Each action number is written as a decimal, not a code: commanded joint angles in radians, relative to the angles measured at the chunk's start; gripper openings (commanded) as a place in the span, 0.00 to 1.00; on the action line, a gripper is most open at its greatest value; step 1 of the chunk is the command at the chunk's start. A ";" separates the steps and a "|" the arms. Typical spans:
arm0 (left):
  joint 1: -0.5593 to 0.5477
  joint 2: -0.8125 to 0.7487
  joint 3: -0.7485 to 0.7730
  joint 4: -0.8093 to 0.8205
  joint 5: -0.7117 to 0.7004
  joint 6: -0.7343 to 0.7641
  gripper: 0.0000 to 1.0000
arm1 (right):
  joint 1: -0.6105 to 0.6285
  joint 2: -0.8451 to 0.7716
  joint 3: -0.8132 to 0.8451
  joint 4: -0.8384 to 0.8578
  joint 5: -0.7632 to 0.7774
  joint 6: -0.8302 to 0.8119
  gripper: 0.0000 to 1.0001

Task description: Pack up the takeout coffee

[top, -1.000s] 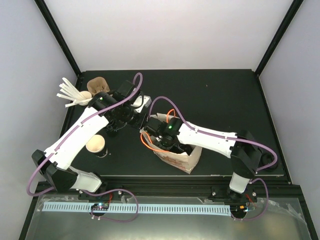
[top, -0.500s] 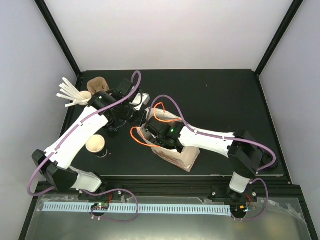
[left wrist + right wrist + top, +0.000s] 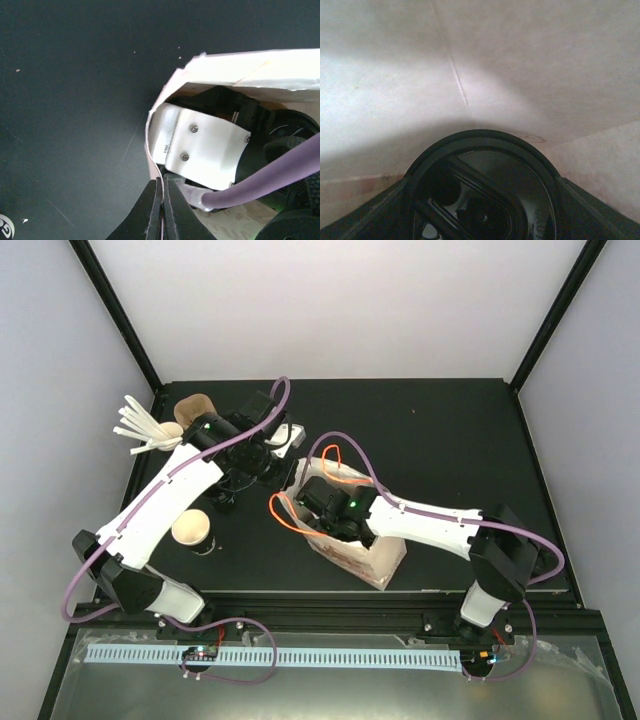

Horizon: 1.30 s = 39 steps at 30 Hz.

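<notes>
Black table [image 3: 450,440], white paper bag [image 3: 352,554] at centre: the left gripper [image 3: 161,207] is clamped tight on the bag's rim, while the right gripper [image 3: 480,200], inside the bag, clasps a lidded takeout coffee cup [image 3: 485,142] between wide-set fingers.

The paper bag [image 3: 380,558] hides the right tool [image 3: 480,220] from above — its lidded cup [image 3: 480,197] runs off the wrist view's edge.
</notes>
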 commanded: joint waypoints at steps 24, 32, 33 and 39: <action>-0.009 -0.095 0.039 0.003 -0.133 0.062 0.02 | 0.004 -0.389 0.088 -0.162 -0.024 -0.068 1.00; -0.010 -0.187 -0.050 0.097 -0.131 0.079 0.02 | 0.062 -0.491 -0.032 -0.213 -0.155 -0.055 0.87; -0.008 -0.206 -0.066 0.115 -0.133 0.083 0.02 | 0.080 -0.487 -0.038 -0.230 -0.155 -0.056 0.86; -0.009 -0.279 -0.139 0.219 -0.152 0.070 0.02 | 0.142 -0.501 -0.083 -0.243 -0.128 -0.059 0.85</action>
